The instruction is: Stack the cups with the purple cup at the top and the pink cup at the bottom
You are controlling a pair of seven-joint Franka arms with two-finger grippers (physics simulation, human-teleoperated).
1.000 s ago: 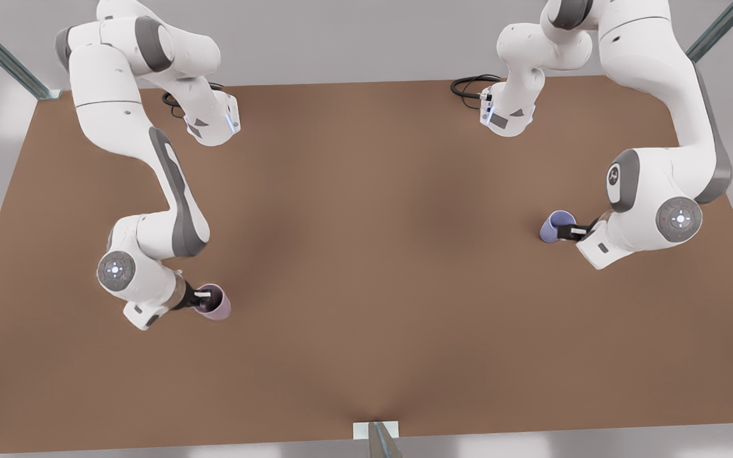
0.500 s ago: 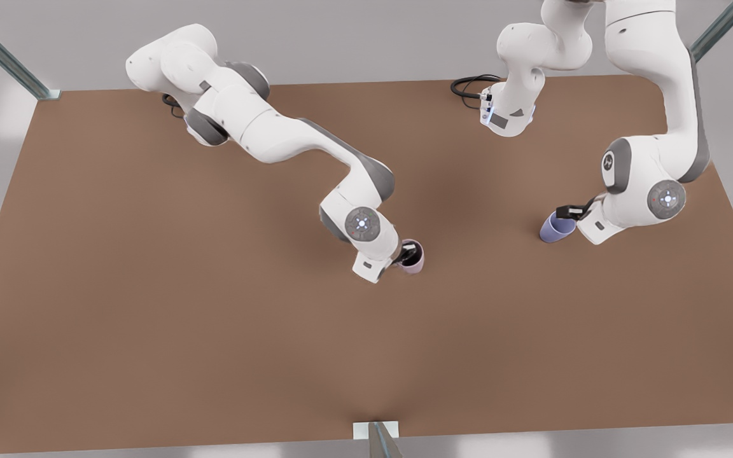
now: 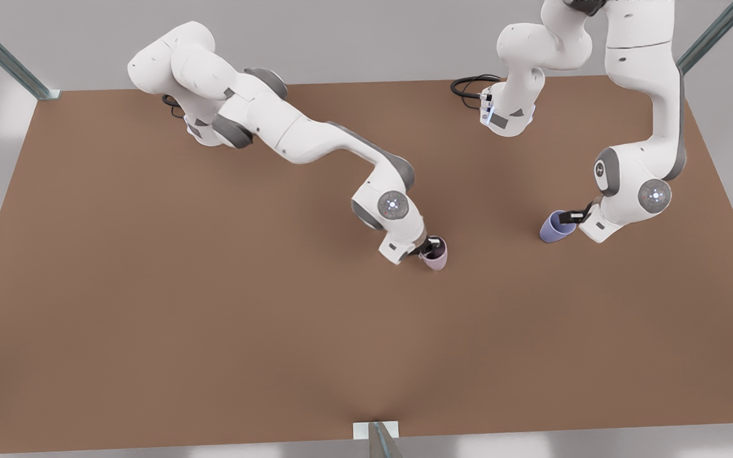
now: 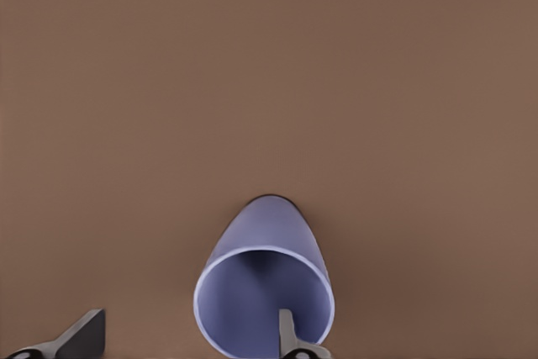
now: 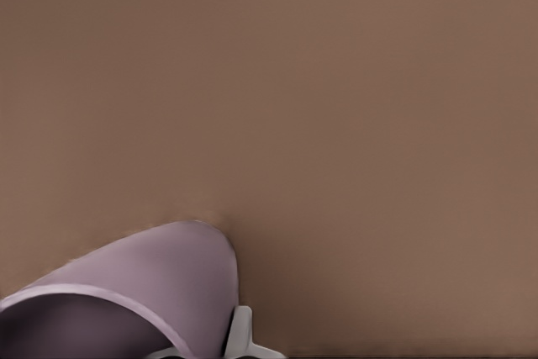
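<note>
Near the middle of the brown desk [image 3: 150, 286], you are looking at the pink cup [image 3: 434, 256], and the right hand [image 3: 429, 244] is pinching its rim, one finger sitting inside the mouth and the other against the outer wall. In the right wrist view the pink cup [image 5: 143, 296] is tilting away from the camera, with one pale finger [image 5: 241, 335] pressing on the outside of its wall. You cannot tell from these pictures whether the cup's base is touching the desk or hanging just above it.

Well apart from the pink cup, toward the front view's right, the purple cup [image 3: 556, 226] is sitting with its mouth turned up toward the left hand [image 3: 571, 215]. That hand is spread: in the left wrist view one finger [image 4: 288, 335] is dipping inside the purple cup [image 4: 265, 287] by its rim, while the other finger [image 4: 80, 335] is standing well clear of the wall on the outside, so nothing is being squeezed there.
</note>
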